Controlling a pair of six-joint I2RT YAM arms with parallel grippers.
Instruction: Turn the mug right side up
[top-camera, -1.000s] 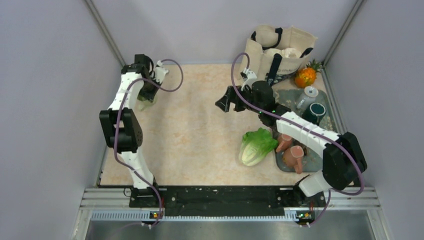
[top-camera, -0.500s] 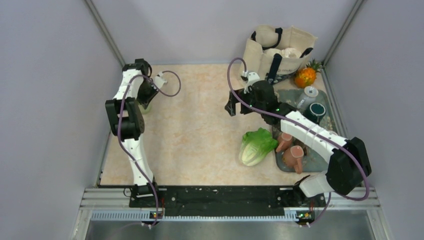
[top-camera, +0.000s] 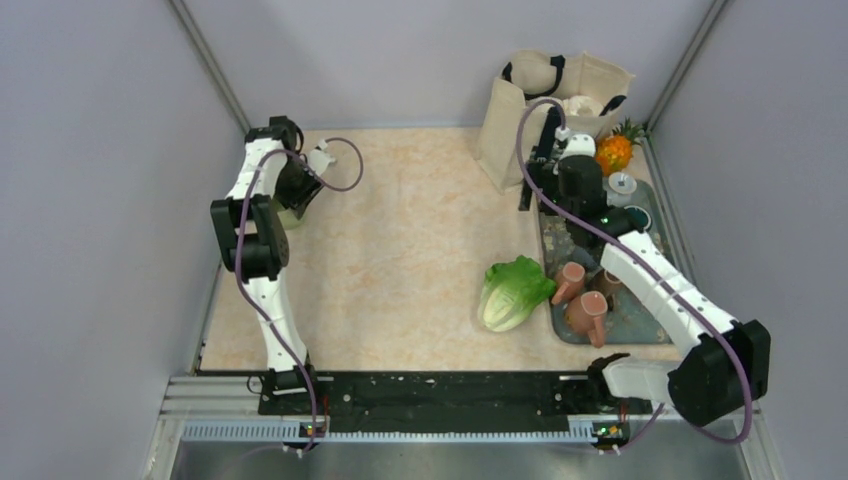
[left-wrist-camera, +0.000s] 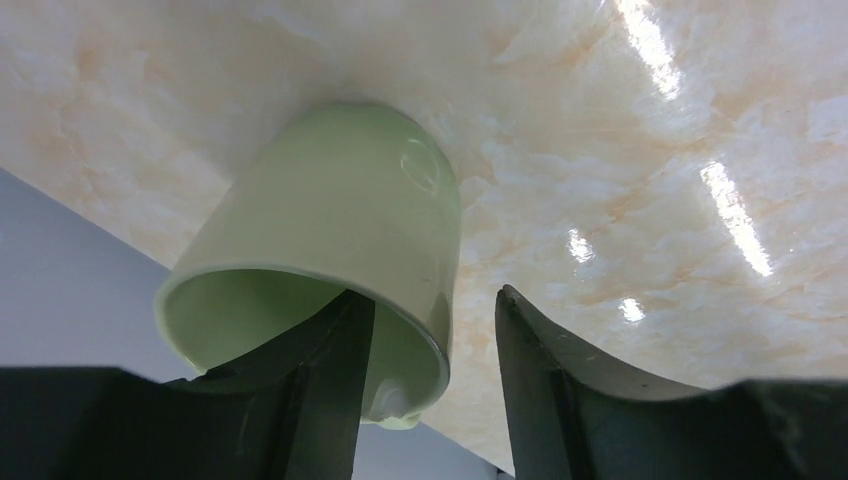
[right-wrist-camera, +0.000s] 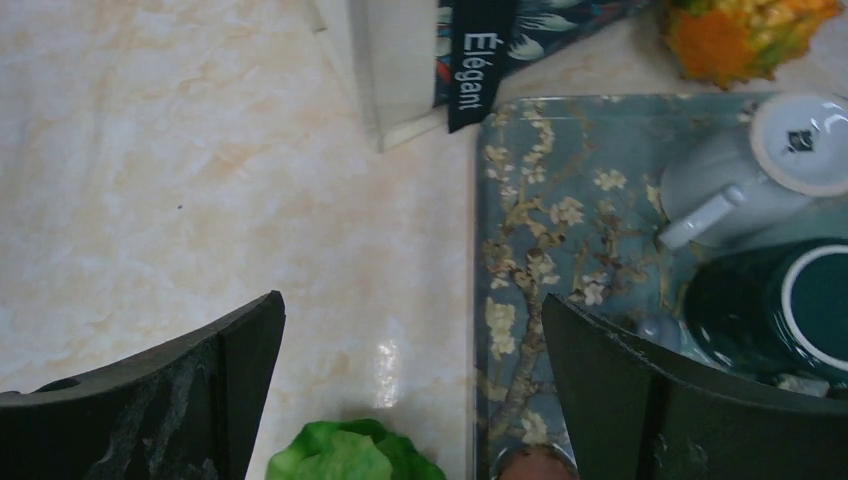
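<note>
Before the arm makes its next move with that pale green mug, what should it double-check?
1. Pale green ceramic mug mouth up, base on the marble-look table: ok, it looks upright.
2. Left gripper straddling the rim, one finger inside, one outside: ok.
3. Mug wall pinched tight: not ok, table shows between the outer finger and the mug.
4. Which side the handle is on: cannot tell.
5. Right gripper out of the way: ok, open above the floral tray.
</note>
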